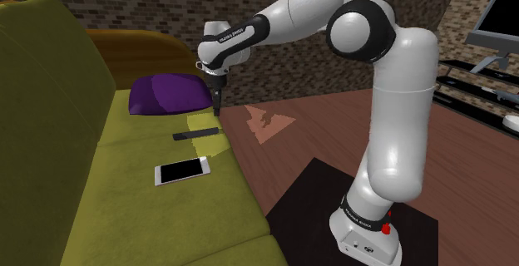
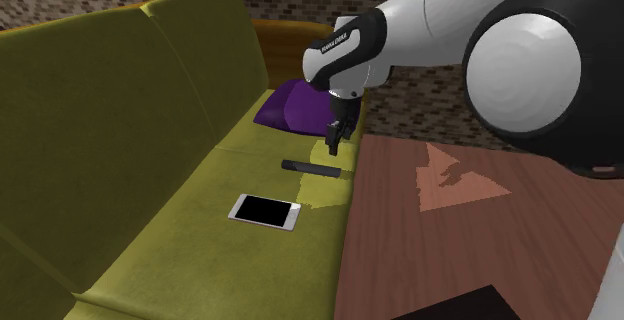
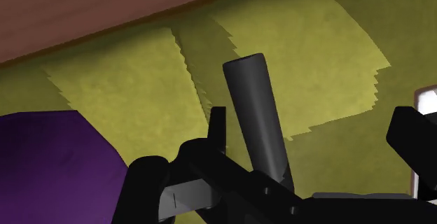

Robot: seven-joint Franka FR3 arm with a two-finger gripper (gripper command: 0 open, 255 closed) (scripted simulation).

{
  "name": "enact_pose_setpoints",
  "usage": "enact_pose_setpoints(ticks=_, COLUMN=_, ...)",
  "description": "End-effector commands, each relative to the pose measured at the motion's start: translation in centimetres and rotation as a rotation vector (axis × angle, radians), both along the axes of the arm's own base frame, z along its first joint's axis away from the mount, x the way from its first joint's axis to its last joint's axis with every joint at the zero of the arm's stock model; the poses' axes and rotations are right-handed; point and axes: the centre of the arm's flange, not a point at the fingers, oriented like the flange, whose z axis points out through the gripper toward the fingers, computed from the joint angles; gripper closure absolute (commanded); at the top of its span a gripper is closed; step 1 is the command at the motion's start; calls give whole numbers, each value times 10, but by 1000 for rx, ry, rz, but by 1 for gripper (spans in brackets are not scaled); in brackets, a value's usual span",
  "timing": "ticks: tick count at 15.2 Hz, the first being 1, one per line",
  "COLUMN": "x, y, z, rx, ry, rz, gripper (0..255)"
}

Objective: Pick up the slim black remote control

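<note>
Blk remote on sofa, just below hand (fingers apart).

The shoulder view looks down from behind the stand, the second exterior view nearer, both sharing the sofa.

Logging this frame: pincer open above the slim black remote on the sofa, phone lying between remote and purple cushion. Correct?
Not quite. The shoulder view shows the remote lying between the phone and the purple cushion. The rest holds: the pincer is open above the remote on the sofa.
</note>
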Motion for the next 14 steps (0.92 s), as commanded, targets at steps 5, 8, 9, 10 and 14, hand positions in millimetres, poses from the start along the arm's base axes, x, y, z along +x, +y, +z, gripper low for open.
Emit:
enact_pose_setpoints(ticks=5, x=50, y=35, z=-55, rx=10, ry=35, rz=148, gripper=0)
enact_pose_setpoints(ticks=8, x=65, y=48, z=-78, rx=13, ry=46, rz=195, gripper=0)
enact_pose_setpoints(ticks=9, x=65, y=48, z=-83, rx=13, ry=46, rz=195, gripper=0)
enact_pose_setpoints(ticks=10, x=65, y=48, z=-89, rx=13, ry=46, rz=195, gripper=0)
enact_pose_setpoints(ticks=14, x=65, y=48, z=-110, rx=13, ry=46, rz=195, gripper=0)
